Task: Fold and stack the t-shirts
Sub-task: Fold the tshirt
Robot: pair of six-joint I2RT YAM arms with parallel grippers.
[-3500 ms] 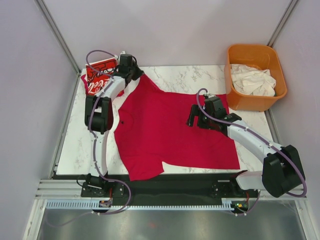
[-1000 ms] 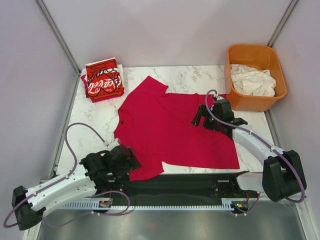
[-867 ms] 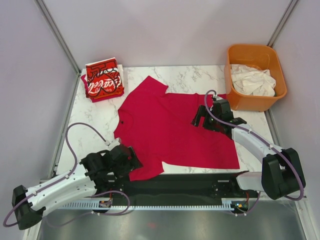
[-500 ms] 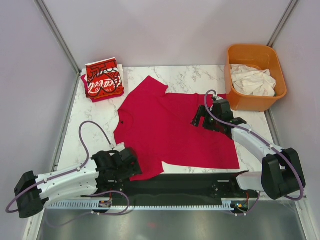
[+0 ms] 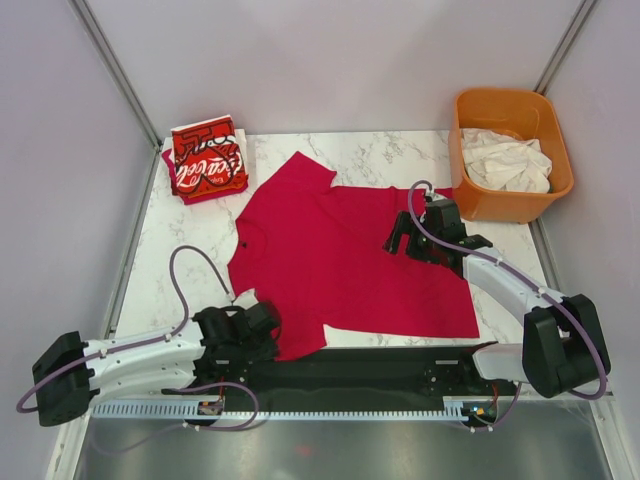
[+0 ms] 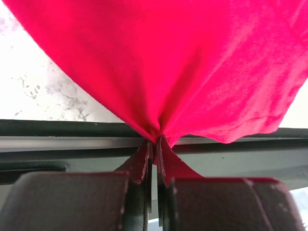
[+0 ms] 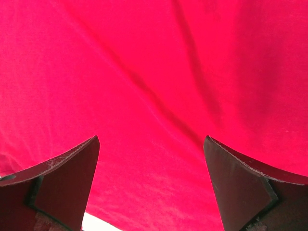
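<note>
A plain crimson t-shirt [image 5: 350, 260] lies spread flat across the middle of the marble table. My left gripper [image 5: 262, 330] is at its near left sleeve by the table's front edge. In the left wrist view the left gripper [image 6: 155, 144] is shut on a pinch of that sleeve [image 6: 192, 82]. My right gripper [image 5: 402, 240] hovers open over the shirt's right part. In the right wrist view the right gripper [image 7: 151, 154] has its fingers [image 7: 72, 168] wide apart above the cloth [image 7: 154, 72]. A folded red Coca-Cola t-shirt [image 5: 207, 160] lies at the far left corner. Off-white shirts [image 5: 505, 160] lie in the tub.
An orange plastic tub [image 5: 512, 105] stands at the far right corner. A black rail [image 5: 360, 360] runs along the table's front edge, under my left gripper. Grey walls close in on both sides.
My left arm swung from the far left corner down to the near left sleeve and closed on it. In the last half second it shifted slightly right. The right arm barely moved.
</note>
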